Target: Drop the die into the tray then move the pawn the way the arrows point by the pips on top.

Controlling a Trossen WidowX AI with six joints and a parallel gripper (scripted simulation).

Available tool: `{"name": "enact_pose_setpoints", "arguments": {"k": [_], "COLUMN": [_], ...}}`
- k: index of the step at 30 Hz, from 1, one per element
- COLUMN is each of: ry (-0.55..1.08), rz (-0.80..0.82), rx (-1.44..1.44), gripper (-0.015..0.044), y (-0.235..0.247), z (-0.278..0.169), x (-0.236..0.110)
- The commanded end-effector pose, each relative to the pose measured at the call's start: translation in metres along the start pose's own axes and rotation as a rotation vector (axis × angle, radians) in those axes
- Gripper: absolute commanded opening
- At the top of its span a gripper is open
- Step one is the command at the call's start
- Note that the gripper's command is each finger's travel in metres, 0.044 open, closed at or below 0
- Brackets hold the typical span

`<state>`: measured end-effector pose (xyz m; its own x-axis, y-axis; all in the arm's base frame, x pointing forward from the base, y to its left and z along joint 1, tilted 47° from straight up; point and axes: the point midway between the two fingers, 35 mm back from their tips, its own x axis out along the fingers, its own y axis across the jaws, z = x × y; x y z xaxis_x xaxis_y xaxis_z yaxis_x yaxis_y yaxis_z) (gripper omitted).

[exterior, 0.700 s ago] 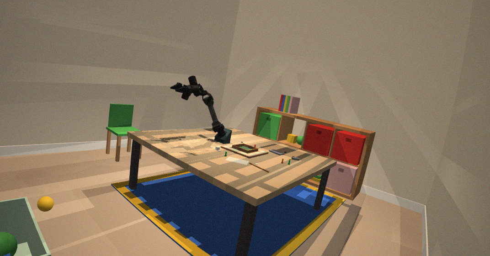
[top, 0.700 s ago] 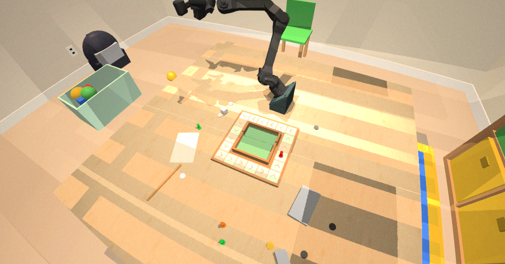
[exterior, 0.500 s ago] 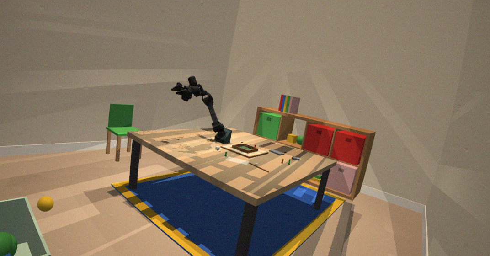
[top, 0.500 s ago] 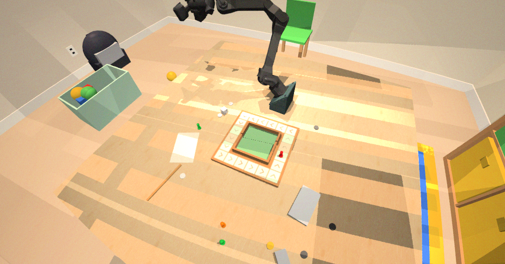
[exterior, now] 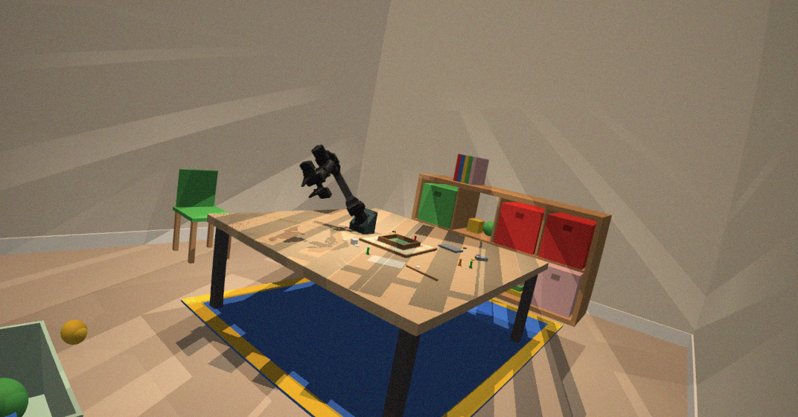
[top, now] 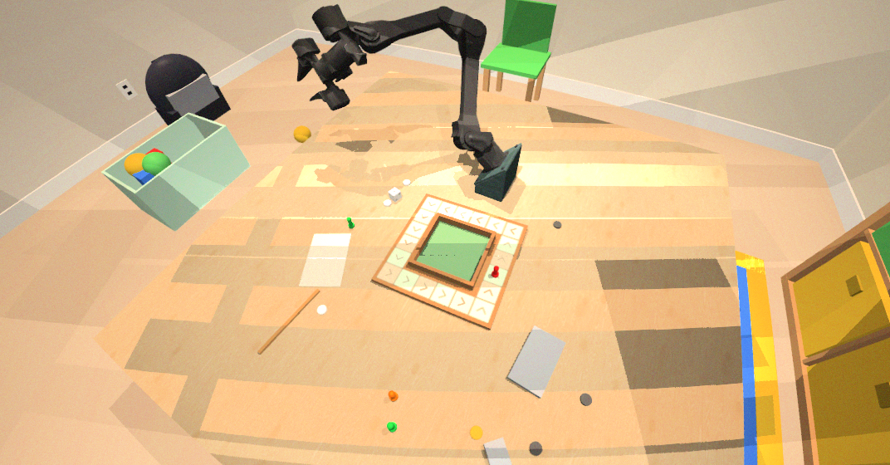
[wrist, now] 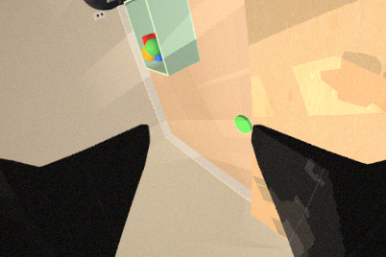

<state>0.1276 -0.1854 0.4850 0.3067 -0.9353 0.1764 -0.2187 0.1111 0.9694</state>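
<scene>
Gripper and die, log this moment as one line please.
gripper: open, empty, raised | die: on table beside board | pawn: on board

A child's playroom. A low wooden table (exterior: pixel 313 258) stands on a blue and yellow rug (exterior: pixel 290 330); beside it are a small green chair (exterior: pixel 196 196), a shelf unit (exterior: pixel 601 235) with coloured storage bins, and a toy box (top: pixel 205 168) of balls.

Matt wood-grain table (top: pixel 653 362), wooden-framed tray (top: pixel 482 261)
</scene>
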Motion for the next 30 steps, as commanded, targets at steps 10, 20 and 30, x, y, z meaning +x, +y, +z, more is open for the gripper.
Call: {"name": "enact_pose_setpoints", "arguments": {"k": [10, 20, 30], "ry": [0.349, 0.878, 1.21], "rz": [-0.474, -0.635, -0.642], "rx": [-1.245, -2.211, -2.64], "gripper": [0.0275, 0.0275, 0.0275], "y": [-0.179, -0.277, -0.305], "z": [-0.049, -0.038, -0.021], "x": [-0.01, -0.063, -0.089]}}
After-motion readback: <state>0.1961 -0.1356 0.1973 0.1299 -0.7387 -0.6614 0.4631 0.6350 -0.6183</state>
